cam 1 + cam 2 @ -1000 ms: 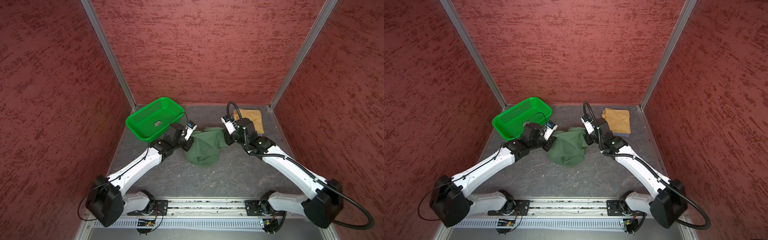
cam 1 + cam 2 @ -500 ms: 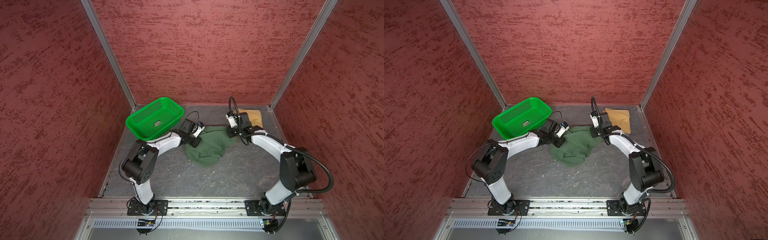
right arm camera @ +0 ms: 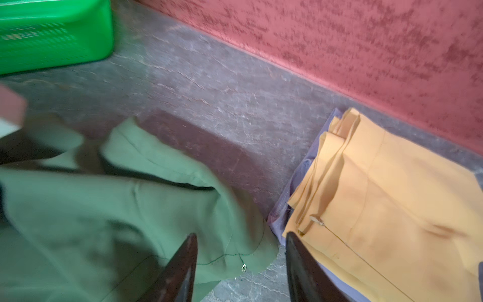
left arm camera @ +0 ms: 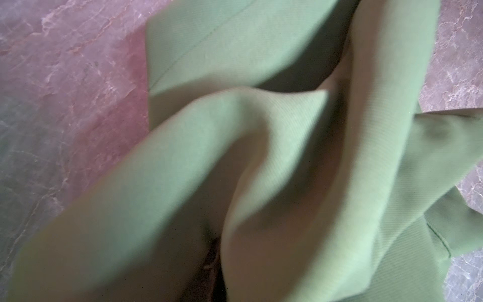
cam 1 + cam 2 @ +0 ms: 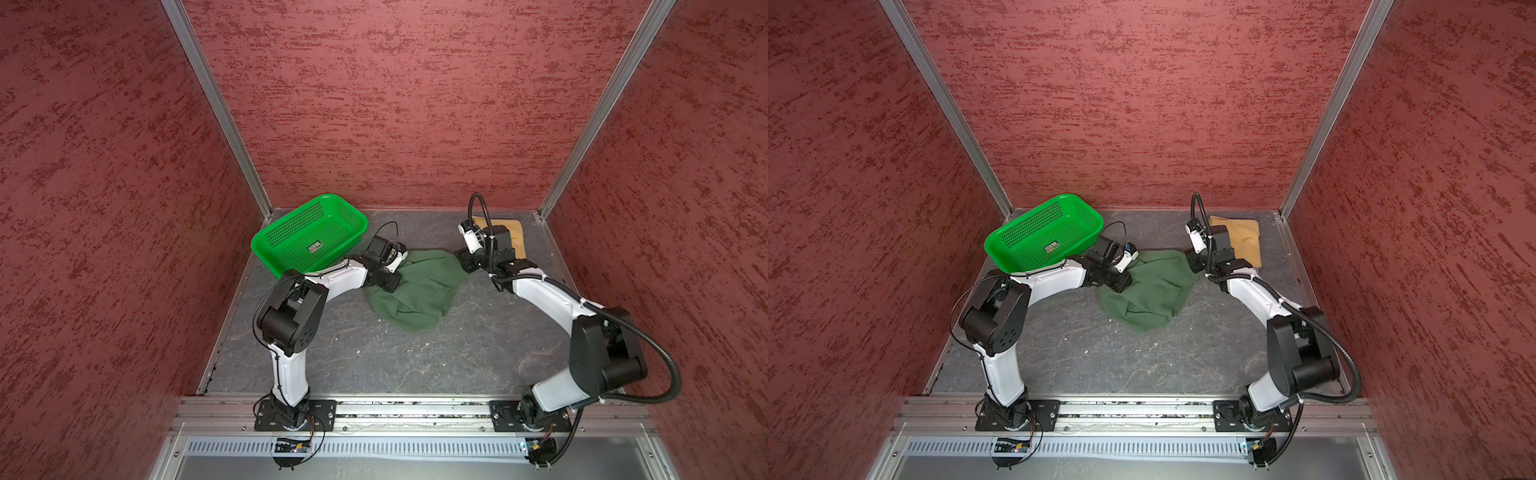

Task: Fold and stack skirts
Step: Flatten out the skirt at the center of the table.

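Skirt [image 5: 415,291], dark green, loose on table [image 5: 415,365]

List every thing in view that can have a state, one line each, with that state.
dark green skirt: unfolded, rumpled on the table.
mustard-yellow skirt: folded, on top of the stack.
lavender-grey skirt: beneath it, only edges showing.
green basket: empty.
right gripper: open, holding nothing.
left gripper: at the green skirt's edge; slightly open.
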